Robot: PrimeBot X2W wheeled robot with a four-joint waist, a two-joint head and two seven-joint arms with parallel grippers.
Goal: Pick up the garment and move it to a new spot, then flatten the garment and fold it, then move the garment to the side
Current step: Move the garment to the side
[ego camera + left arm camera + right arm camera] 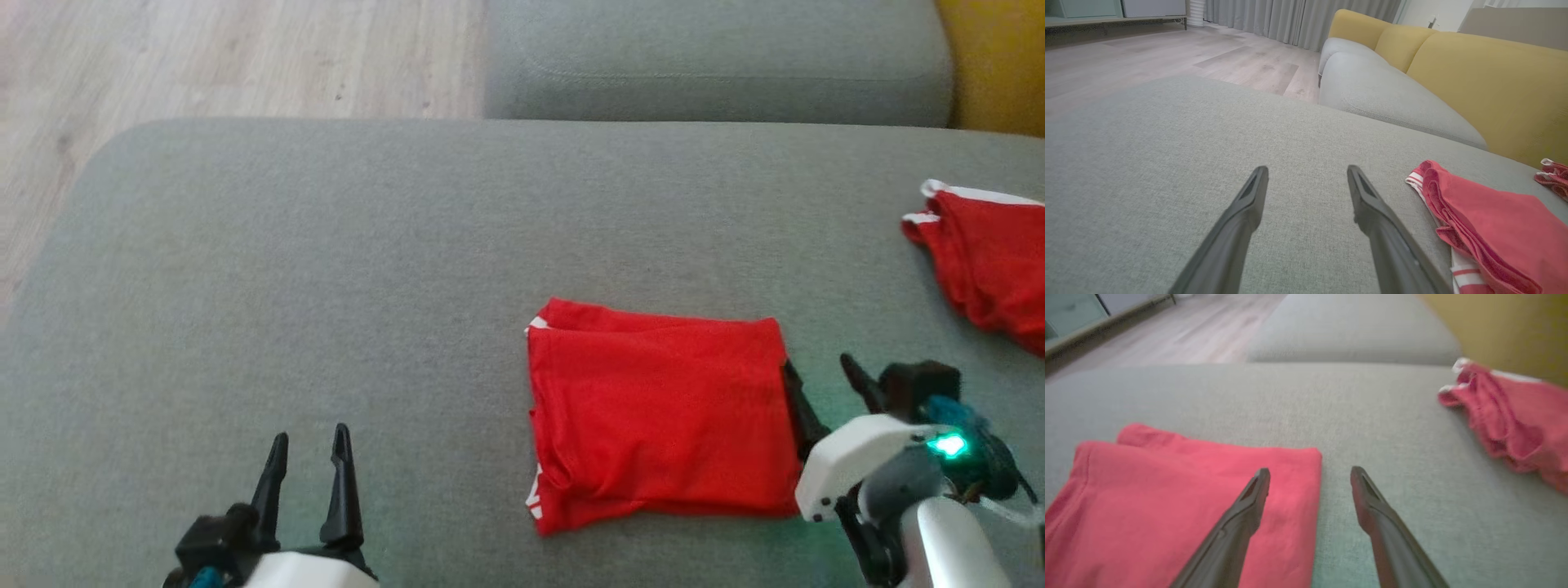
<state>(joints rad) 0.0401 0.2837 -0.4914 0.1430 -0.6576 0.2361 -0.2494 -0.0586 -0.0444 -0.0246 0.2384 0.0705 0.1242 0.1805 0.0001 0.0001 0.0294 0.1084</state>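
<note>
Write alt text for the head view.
A folded red garment lies flat on a grey sofa cushion, the open right tool at its right edge. The open left tool hovers at lower left; a second, crumpled red garment lies at the far right.

Cut-offs & blur across 3 views

Head view: 2nd garment (984, 253), red, runs off the rt edge, so its full shape can't be judged. The folded garment (657, 412) has its rt hem partly behind a finger of the right hand (816, 365). The left hand (310, 433) is cut at the body by the bottom edge, and the yellow backrest (992, 65) is cropped at the top-rt corner. Rt wrist view is soft throughout: 2nd garment's folds smear together, folded garment cropped left & bottom. Left wrist view: folded garment cropped at the rt/bottom corner, 2nd garment just a sliver at the rt edge.
</note>
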